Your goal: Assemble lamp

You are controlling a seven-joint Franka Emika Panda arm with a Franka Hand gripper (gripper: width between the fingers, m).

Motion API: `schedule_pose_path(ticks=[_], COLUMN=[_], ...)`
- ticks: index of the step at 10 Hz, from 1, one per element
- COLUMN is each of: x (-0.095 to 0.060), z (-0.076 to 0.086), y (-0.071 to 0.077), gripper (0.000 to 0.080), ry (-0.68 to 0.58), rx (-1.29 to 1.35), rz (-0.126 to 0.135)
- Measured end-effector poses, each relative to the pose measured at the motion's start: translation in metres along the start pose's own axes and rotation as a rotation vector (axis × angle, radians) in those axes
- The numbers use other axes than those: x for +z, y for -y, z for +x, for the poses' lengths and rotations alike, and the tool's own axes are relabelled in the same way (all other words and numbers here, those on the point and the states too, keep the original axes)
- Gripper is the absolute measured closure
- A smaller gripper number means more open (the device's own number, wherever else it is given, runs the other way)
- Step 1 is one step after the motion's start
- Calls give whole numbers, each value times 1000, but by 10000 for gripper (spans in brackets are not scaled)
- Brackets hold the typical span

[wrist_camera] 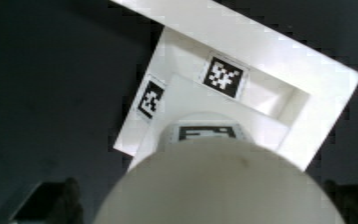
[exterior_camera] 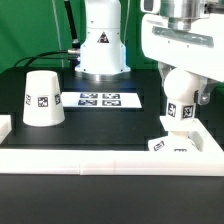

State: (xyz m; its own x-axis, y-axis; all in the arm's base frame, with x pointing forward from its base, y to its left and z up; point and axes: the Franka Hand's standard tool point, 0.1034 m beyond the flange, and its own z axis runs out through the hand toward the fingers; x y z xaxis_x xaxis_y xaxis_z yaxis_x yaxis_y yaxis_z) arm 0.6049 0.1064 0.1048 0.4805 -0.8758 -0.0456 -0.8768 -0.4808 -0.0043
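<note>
At the exterior view's right, above the low square white plastic lamp base [exterior_camera: 171, 146], stands the round white bulb on its tagged stem [exterior_camera: 181, 108].

In the wrist view the bulb's rounded white top [wrist_camera: 213, 183] fills the space between the two dark fingertips [wrist_camera: 48, 200], the gripper [exterior_camera: 182, 92] open around it, with the tagged base [wrist_camera: 226, 92] just beyond. The tapered white cup-like shade [exterior_camera: 42, 98] stands well apart at the exterior view's left on the black table [exterior_camera: 100, 130]. The marker board [exterior_camera: 99, 99] lies between, before the robot's white body [exterior_camera: 103, 42].
</note>
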Motion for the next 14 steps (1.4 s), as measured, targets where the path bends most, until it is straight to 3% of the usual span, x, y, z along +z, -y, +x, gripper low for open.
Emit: schedule_pose_path(ticks=[7,14], x=[-1,-2], z=[5,7], y=[0,-1], gripper=[101,101], ry=[-4,-10], rx=[-758,-1264], rz=[5,-3])
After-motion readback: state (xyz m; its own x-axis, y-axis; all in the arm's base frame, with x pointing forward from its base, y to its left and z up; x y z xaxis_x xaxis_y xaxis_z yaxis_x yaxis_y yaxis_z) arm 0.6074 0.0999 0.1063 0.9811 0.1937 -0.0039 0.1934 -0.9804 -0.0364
